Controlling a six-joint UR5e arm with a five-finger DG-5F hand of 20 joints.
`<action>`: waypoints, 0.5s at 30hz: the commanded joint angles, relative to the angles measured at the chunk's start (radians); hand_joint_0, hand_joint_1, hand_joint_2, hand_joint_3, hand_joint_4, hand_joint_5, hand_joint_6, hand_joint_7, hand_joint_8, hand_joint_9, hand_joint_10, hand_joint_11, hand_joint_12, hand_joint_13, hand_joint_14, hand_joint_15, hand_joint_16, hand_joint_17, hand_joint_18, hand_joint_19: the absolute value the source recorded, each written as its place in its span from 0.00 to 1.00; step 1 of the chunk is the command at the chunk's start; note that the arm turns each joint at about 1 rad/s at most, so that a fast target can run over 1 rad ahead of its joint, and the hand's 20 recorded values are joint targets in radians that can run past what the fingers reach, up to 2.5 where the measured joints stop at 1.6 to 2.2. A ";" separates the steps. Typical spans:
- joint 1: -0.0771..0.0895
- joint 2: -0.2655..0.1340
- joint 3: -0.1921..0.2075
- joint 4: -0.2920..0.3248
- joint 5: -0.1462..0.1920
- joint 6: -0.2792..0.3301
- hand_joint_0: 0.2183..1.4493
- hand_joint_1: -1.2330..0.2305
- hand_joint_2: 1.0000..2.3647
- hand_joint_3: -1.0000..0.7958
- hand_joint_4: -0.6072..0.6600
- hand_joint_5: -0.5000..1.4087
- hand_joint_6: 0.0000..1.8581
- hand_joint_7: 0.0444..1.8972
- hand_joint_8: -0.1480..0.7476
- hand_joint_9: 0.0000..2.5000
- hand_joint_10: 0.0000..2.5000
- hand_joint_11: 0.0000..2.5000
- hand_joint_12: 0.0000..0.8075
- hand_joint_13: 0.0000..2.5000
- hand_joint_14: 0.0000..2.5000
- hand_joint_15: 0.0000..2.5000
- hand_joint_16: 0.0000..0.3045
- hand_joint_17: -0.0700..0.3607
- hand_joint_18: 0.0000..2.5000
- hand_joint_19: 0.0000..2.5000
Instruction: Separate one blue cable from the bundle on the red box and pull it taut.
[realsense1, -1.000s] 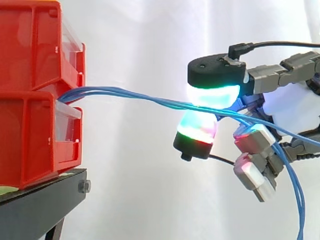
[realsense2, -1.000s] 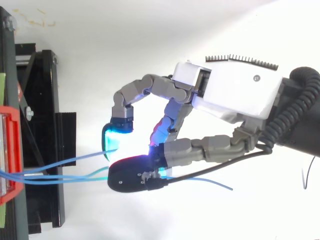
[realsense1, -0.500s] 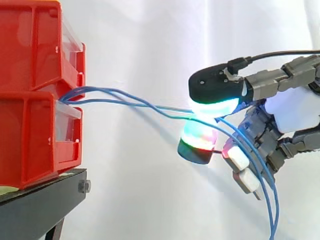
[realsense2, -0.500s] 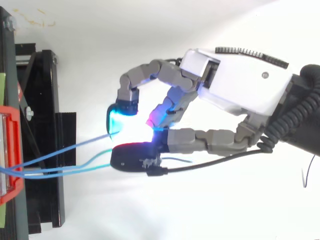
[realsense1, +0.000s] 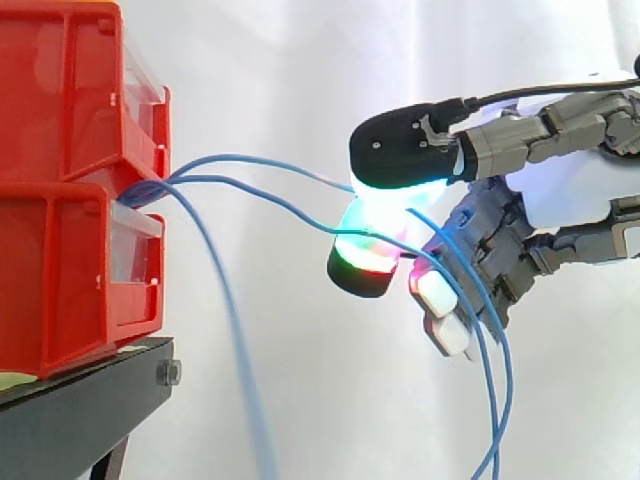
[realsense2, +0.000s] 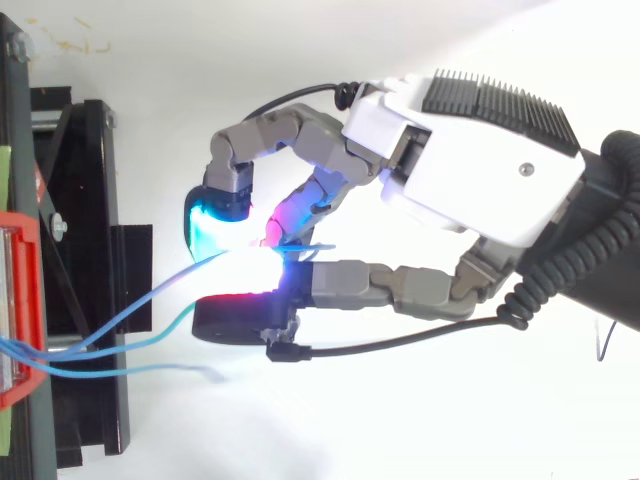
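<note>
Several thin blue cables (realsense1: 250, 158) come out between the two stacked red bins (realsense1: 60, 290) at the left. Two of them arc loosely across to my hand (realsense1: 580, 190), which is shut on them between a cyan-glowing pad (realsense1: 400, 165) above and a green-red pad (realsense1: 362, 262) below. Past the pinch they hang down in front of the curled fingers. One more blue cable (realsense1: 222, 300) drops free from the bins toward the floor. From above, my hand (realsense2: 470, 170) reaches in from the right and the cables (realsense2: 120, 311) run left to the bin's rim (realsense2: 22, 300).
The bins rest on a black stand (realsense1: 80, 410) at the left, whose frame (realsense2: 80, 250) lies under the cables in the top view. A white curtain hangs behind. Open space lies between the bins and my hand.
My hand has moved left toward the bins and a little up. The cables, nearly straight a second ago, now sag in arcs, and one has slipped out and hangs from the bins.
</note>
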 joint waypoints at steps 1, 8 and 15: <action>0.000 0.000 0.000 0.001 -0.002 0.016 0.26 0.33 0.02 0.45 0.52 0.21 0.48 0.54 0.56 0.49 0.00 0.26 0.58 0.43 0.01 0.22 0.20 0.47 0.41 0.16; 0.000 0.000 0.000 -0.008 -0.030 0.183 0.28 0.32 0.00 0.43 0.53 0.21 0.48 0.54 0.55 0.48 0.00 0.27 0.55 0.42 0.01 0.22 0.18 0.45 0.39 0.17; 0.000 0.000 0.000 -0.056 -0.050 0.343 0.30 0.30 0.01 0.40 0.54 0.20 0.48 0.53 0.53 0.46 0.00 0.29 0.52 0.41 0.01 0.23 0.16 0.42 0.37 0.19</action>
